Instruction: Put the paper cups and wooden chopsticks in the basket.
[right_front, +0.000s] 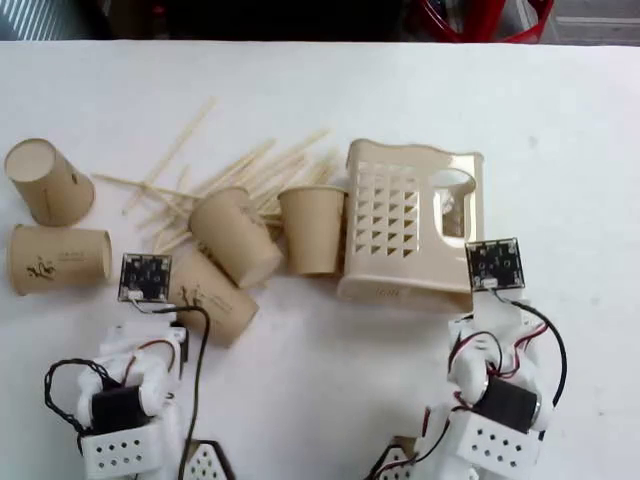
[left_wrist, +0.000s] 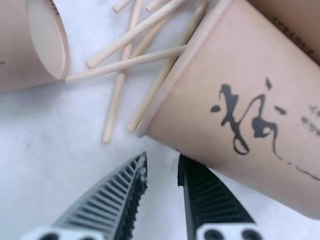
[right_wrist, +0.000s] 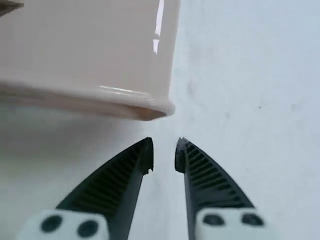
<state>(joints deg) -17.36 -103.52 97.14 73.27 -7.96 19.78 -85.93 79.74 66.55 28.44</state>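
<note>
Currently both arms are crouching low at the bottom of the high view. The left hand (left_wrist: 161, 167) is hovering narrowly open and empty, just beside a paper cup (left_wrist: 240, 110) lying on its side, with chopsticks (left_wrist: 125, 62) scattered at the upper left. The right hand (right_wrist: 163, 152), also slightly open and empty, is pointing at the basket (right_wrist: 90, 55) corner on the tabletop (right_wrist: 250, 75).

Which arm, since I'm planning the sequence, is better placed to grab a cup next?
Left: the left gripper sits beside a lying paper cup; the right gripper is at the basket corner.
</note>
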